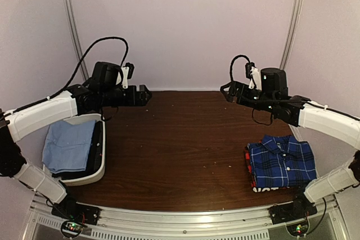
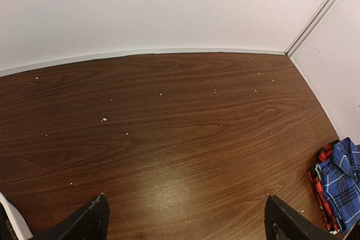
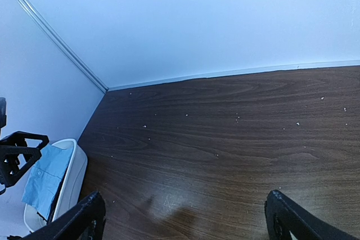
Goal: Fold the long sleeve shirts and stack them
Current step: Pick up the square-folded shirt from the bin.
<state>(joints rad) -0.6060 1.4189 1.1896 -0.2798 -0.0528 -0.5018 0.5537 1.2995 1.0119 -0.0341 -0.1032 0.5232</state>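
Near left, light blue cloth shirt (image 1: 68, 145) is seen in white plastic bin (image 1: 97, 176).
Left gripper (image 1: 147, 95), fingers (image 2: 90, 220) wide, is held just beyond.

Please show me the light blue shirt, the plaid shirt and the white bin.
light blue shirt (image 1: 68, 145), top external view, middle of cloth.
plaid shirt (image 1: 282, 163), top external view, its folded front.
white bin (image 1: 90, 179), top external view, near rim.

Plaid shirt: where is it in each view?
Top external: plaid shirt at lower right, folded atop the red shirt.
Left wrist: lower right edge.
Right wrist: not in it.
Shared landmark: the brown table, its far edge.
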